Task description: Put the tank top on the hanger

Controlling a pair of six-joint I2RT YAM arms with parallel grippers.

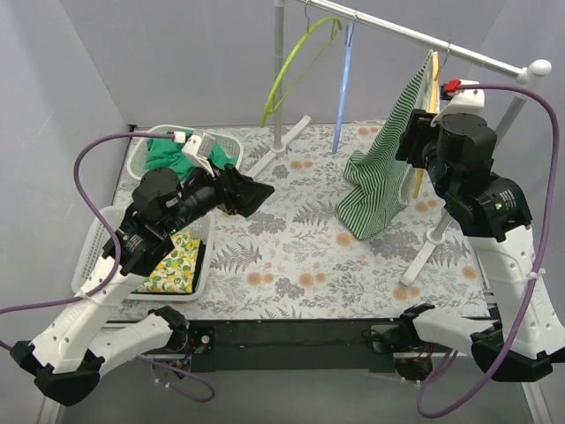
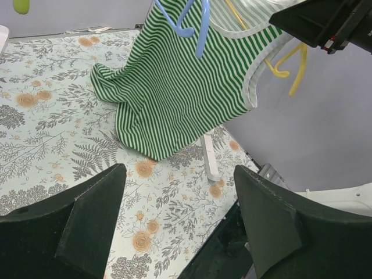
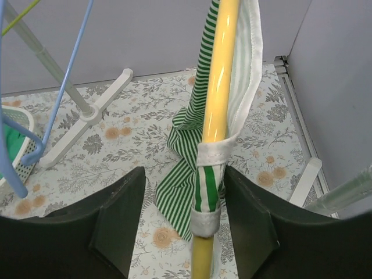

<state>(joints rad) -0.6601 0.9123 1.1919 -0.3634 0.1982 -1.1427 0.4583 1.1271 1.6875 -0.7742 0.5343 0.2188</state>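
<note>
The right gripper [image 3: 185,180] stands spread around the thin yellow plastic hanger [image 3: 218,75]. A white-edged strap of the thin green-and-white striped tank top [image 3: 185,139] loops over that arm. The garment hangs below the silver rail [image 1: 415,35], its hem crumpled on the floral tabletop [image 1: 282,256]. The left gripper [image 2: 180,174] is spread wide and empty.

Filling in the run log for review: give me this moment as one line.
tank top: strap over yellow hanger, hem on table | right gripper: open, straddling hanger arm | left gripper: open, empty

Jaws apart: left gripper [image 2: 179,174]; right gripper [image 3: 183,174]
</note>
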